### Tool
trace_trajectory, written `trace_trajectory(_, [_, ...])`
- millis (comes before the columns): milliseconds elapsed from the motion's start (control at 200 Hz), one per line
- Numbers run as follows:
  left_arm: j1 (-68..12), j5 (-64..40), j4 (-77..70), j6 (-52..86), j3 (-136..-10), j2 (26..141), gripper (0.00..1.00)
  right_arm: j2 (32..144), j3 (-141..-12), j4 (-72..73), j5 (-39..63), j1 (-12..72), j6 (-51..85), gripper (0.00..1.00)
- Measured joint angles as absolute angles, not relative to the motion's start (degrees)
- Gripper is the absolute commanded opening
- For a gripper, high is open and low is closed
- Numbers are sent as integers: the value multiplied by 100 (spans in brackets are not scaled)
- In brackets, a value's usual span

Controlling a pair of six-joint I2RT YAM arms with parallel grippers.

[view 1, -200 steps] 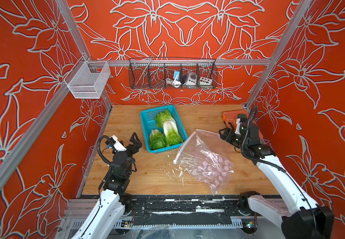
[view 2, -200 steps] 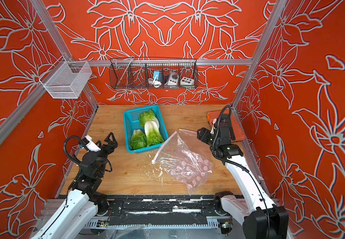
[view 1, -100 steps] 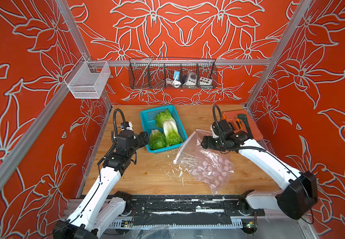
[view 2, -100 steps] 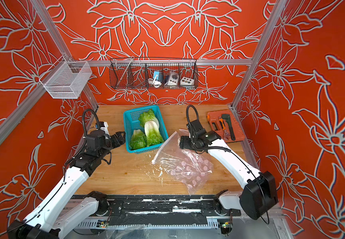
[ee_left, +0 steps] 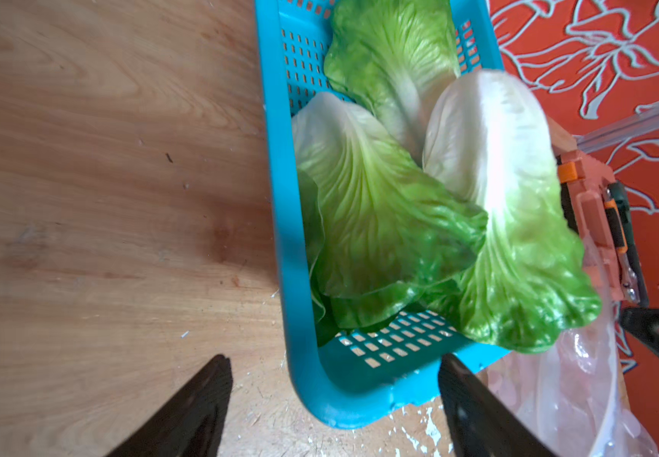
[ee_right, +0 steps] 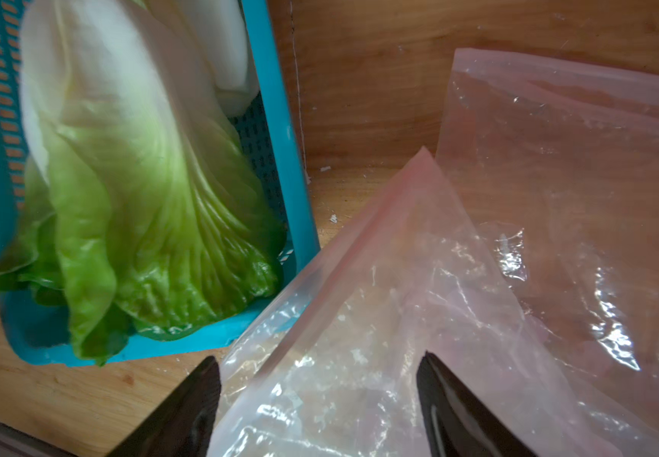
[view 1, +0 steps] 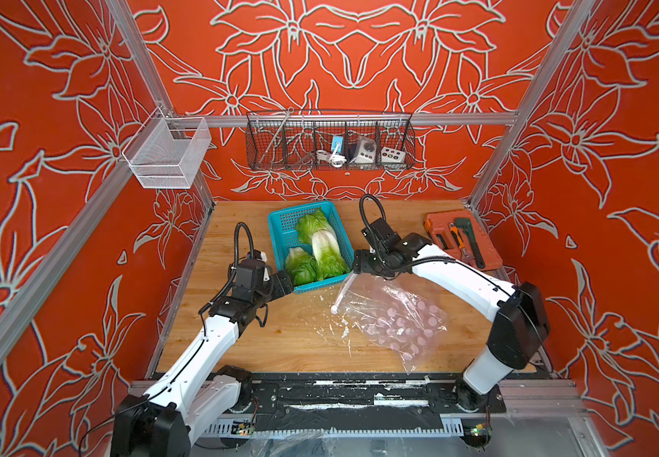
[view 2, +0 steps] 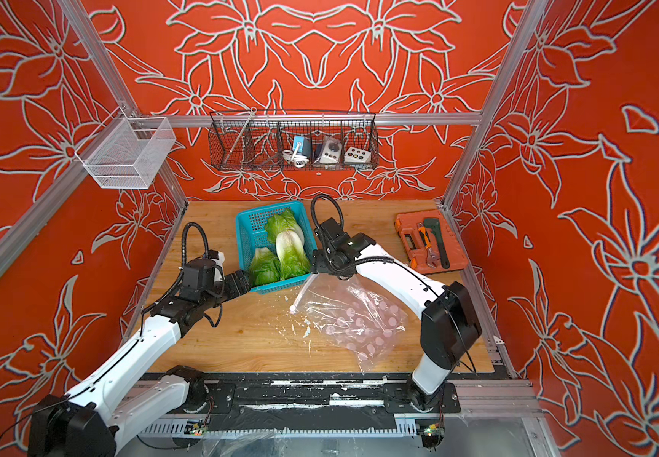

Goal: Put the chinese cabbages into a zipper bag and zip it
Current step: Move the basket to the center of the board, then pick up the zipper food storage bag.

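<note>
a: start on the left. what is the left gripper (ee_left: 332, 368) doing?
b: it hovers low over the wooden table (view 1: 300, 340), right at the near corner of the blue basket (view 1: 276, 225). its jaws are spread wide and it holds nothing.
a: and the chinese cabbages (view 1: 321, 253)?
b: all three lie in the basket. the two near ones point their leafy ends toward the arms, and the third, behind them, points the other way. the rightmost one's leaves reach over the near rim. none is lifted.
a: next over, the right gripper (ee_right: 318, 358)?
b: it's just beside the basket's right near corner, above the mouth end of the zipper bag (view 1: 395, 316). the jaws are apart, one on each side of a raised fold of film, and as far as i can see they aren't pinching it.
a: the bag itself?
b: it lies crumpled on the table to the right of the basket and looks empty. i cannot tell how far the mouth is open. further right, an orange tool case (view 1: 462, 245) sits well apart.
a: so how far along?
b: barely begun, i judge. no cabbage is bagged and nothing is zipped. left to do: hold the mouth open, move three heads across, then close the zip.
</note>
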State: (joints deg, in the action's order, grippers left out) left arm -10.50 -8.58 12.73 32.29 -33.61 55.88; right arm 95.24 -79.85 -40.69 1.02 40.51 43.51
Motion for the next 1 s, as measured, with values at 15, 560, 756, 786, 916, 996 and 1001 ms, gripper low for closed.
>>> trace_trajectory(15, [-1050, -891, 1243, 3223, -3343, 5599, 72, 9524, -7959, -4062, 113, 4051, 4372, 58])
trace_trajectory(560, [-1142, -1870, -528, 4095, -3216, 6803, 45, 8521, -7662, -4014, -45, 3920, 3332, 0])
trace_trajectory(756, [-1337, -2110, -766, 4097, -3616, 7408, 52, 8108, -7721, -4163, 73, 3874, 3173, 30])
trace_trajectory(786, [-1339, -2095, -681, 4056, -3662, 7360, 56, 8123, -7717, -4195, 123, 3883, 3251, 40])
trace_trajectory(916, [-1219, -1907, -211, 3854, -3667, 6702, 66, 8289, -7592, -4248, 128, 4141, 3640, 69])
trace_trajectory(996, [-1004, -1791, 108, 3721, -3664, 6167, 66, 8512, -7581, -4292, 5, 4447, 3988, 82])
trace_trajectory(1001, [-993, -1789, 121, 3715, -3664, 6143, 66, 8525, -7581, -4296, 5, 4460, 3986, 83])
